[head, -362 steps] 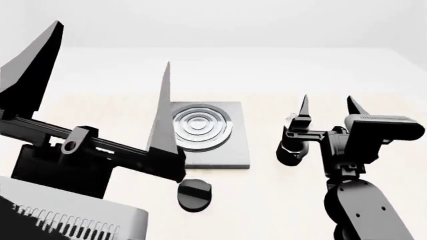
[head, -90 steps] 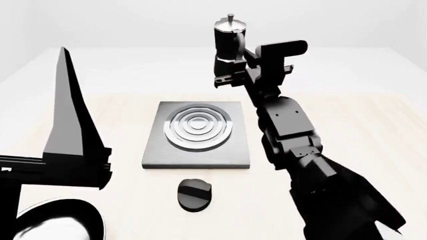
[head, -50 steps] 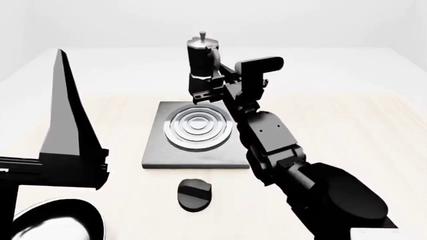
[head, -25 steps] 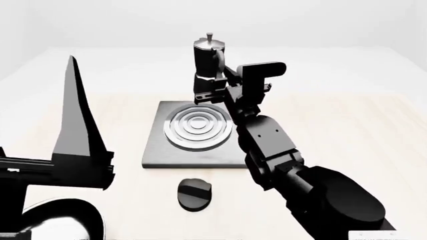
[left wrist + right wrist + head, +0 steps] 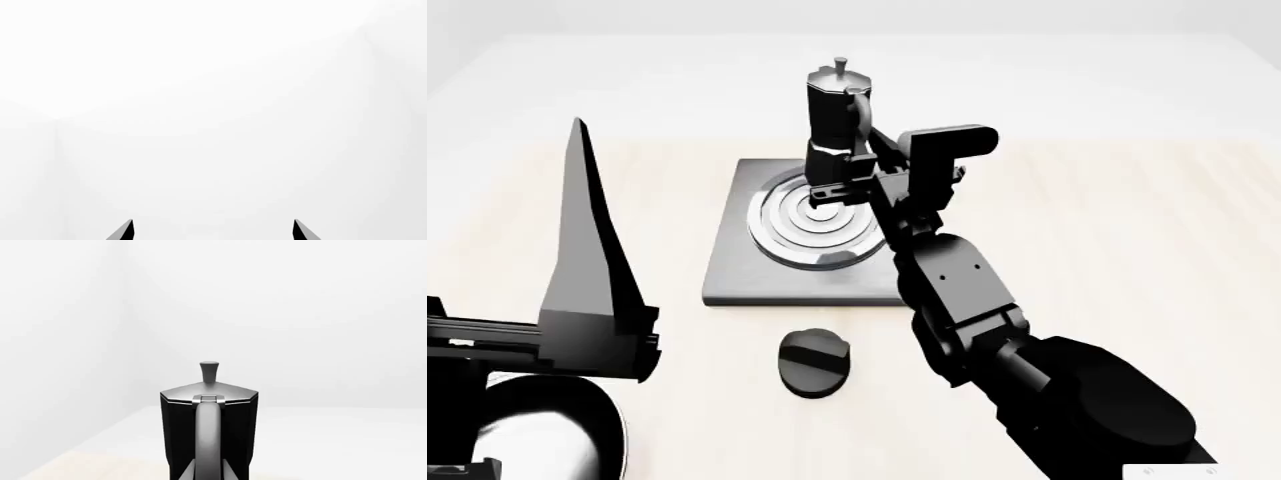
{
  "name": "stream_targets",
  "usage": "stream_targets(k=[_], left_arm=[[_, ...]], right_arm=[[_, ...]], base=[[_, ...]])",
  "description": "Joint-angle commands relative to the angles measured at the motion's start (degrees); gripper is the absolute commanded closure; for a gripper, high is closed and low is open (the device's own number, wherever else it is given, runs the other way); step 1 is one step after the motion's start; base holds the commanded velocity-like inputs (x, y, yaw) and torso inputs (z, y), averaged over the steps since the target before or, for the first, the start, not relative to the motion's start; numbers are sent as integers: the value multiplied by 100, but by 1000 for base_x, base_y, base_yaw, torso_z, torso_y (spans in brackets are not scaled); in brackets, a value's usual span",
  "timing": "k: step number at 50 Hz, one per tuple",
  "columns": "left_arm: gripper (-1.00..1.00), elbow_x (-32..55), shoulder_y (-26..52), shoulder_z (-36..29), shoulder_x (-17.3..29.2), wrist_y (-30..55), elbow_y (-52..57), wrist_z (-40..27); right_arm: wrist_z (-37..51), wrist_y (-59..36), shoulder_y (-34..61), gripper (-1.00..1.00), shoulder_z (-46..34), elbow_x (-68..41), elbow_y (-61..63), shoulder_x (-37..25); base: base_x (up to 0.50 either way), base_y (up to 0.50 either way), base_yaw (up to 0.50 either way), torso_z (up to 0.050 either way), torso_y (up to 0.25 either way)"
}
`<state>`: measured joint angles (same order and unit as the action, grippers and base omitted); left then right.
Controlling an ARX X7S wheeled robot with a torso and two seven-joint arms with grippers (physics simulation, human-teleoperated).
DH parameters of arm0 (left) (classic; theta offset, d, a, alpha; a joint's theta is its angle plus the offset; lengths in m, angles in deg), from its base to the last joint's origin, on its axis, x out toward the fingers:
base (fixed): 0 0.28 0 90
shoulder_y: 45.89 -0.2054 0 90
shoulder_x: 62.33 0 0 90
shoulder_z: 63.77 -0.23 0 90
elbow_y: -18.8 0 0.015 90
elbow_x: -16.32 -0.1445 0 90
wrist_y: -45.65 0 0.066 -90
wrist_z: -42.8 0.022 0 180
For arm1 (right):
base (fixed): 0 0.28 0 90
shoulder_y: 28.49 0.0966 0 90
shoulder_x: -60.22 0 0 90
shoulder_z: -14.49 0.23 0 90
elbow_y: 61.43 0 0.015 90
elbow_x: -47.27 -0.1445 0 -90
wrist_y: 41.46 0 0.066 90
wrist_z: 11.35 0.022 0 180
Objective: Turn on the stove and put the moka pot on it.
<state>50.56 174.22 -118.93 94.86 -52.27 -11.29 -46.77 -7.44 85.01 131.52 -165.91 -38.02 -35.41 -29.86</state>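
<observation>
The moka pot (image 5: 834, 110), black with a silver lid and knob, stands upright over the stove's silver rings (image 5: 794, 222). My right gripper (image 5: 838, 188) is shut on it low down, at the handle side. Whether the pot's base touches the rings I cannot tell. In the right wrist view the pot (image 5: 230, 430) fills the lower middle, and the right gripper (image 5: 208, 472) pinches its curved handle (image 5: 208, 435). The stove's dark plate (image 5: 734, 280) lies mid-table, its round black knob (image 5: 815, 362) in front. My left gripper (image 5: 212, 232) is open and empty; one finger (image 5: 587, 250) rises at near left.
A black frying pan (image 5: 554, 440) shows at the bottom left corner, under the left arm. My right arm (image 5: 961, 300) stretches from the lower right across the stove's right edge. The pale wooden table (image 5: 1121, 230) runs to the right.
The right gripper took the pot from the table to the stove's right and carried it left and up. In the last half second the pot came down over the rings.
</observation>
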Motion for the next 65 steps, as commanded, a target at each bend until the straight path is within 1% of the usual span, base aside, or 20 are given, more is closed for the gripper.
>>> stream_targets(k=[1, 6, 31, 35, 37, 39, 45, 52, 54, 55, 65], left_arm=[[-100, -53, -46, -8, 24, -20, -1, 0], [-100, -56, -91, 47, 25, -14, -3, 9], [-100, -72, -141, 113, 19, -19, -1, 0], [-100, -119, -228, 181, 42, -26, -3, 9], [-100, -303, -227, 152, 89, -135, 1, 14], [-100, -244, -175, 105, 86, -111, 1, 3], [-100, -237, -328, 244, 77, -70, -8, 17], [-100, -243, -282, 195, 74, -79, -2, 12], [-100, -257, -310, 214, 83, -86, -5, 13], [-100, -261, -337, 232, 83, -85, -9, 18], [-100, -274, -350, 255, 81, -93, -8, 22]], right_arm=[[64, 204, 104, 100, 156, 285, 119, 7], [41, 349, 28, 100, 151, 323, 141, 7], [67, 403, 81, 100, 162, 459, 267, 7], [76, 355, 137, 100, 164, 452, 287, 7], [56, 356, 123, 100, 164, 452, 269, 7], [65, 344, 115, 100, 159, 457, 265, 7], [61, 332, 94, 100, 163, 475, 262, 7], [62, 371, -58, 100, 167, 488, 176, 7], [62, 243, 30, 100, 176, 442, 203, 7], [121, 243, 38, -100, 160, 469, 200, 7], [102, 225, 36, -100, 176, 475, 211, 7]], base=[[0, 0, 0, 0, -158], [-2, 0, 0, 0, -160], [-1, 0, 0, 0, -157], [0, 0, 0, 0, -54], [0, 0, 0, 0, 0], [0, 0, 0, 0, 0], [0, 0, 0, 0, 0], [0, 0, 0, 0, 0], [0, 0, 0, 0, 0], [0, 0, 0, 0, 0], [0, 0, 0, 0, 0]])
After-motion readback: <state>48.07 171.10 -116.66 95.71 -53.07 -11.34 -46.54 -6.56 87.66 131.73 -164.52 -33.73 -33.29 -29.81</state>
